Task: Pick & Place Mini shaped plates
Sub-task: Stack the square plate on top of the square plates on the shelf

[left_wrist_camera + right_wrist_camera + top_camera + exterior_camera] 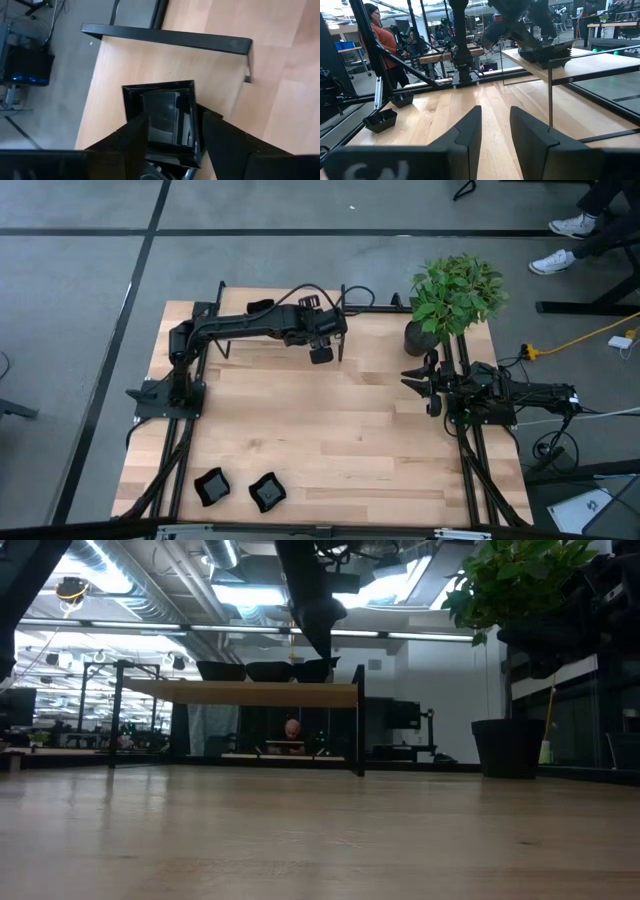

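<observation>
Black square mini plates lie in a stack (167, 112) on a raised wooden shelf (125, 65) at the table's far edge. In the low view, dark dishes (268, 670) sit in a row on the shelf (250, 693). My left gripper (175, 117) hovers open over the stack, slanting down, one finger on each side of the top plate. The high view shows it at the far middle (321, 352). Two more black plates (210, 485) (267, 492) rest flat near the table's front left. My right gripper (495, 117) waits open at the right edge (415, 380).
A potted plant (425, 335) stands at the table's far right, close to the right arm. The shelf's thin black legs (550, 95) stand on the table. A person (380, 45) stands beyond the table's left side. Bare wood fills the table's middle (320, 420).
</observation>
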Available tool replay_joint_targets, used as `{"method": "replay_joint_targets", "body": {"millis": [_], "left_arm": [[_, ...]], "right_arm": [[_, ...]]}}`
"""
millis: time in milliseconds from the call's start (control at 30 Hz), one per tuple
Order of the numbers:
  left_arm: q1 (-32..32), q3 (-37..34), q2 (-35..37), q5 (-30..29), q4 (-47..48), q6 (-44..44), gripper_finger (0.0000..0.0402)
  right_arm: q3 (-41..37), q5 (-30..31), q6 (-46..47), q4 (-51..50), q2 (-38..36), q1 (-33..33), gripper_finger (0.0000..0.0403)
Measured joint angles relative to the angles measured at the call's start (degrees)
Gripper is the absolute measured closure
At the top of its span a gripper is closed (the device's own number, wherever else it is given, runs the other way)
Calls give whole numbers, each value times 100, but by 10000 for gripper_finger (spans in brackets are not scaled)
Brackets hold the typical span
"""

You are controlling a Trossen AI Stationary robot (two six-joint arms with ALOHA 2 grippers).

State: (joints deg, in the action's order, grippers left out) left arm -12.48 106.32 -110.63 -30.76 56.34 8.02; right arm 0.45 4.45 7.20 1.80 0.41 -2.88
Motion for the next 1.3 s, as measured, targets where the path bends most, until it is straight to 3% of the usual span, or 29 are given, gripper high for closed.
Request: {"method": "replay_joint_targets", "body": {"millis": [833, 1300], "left_arm": [[-124, -2, -140, 177, -39, -82, 267], [-124, -2, -140, 346, -39, -127, 382]], "right_arm": [[0, 0, 0, 0, 1, 0, 300], [0, 0, 0, 0, 2, 0, 300]]}}
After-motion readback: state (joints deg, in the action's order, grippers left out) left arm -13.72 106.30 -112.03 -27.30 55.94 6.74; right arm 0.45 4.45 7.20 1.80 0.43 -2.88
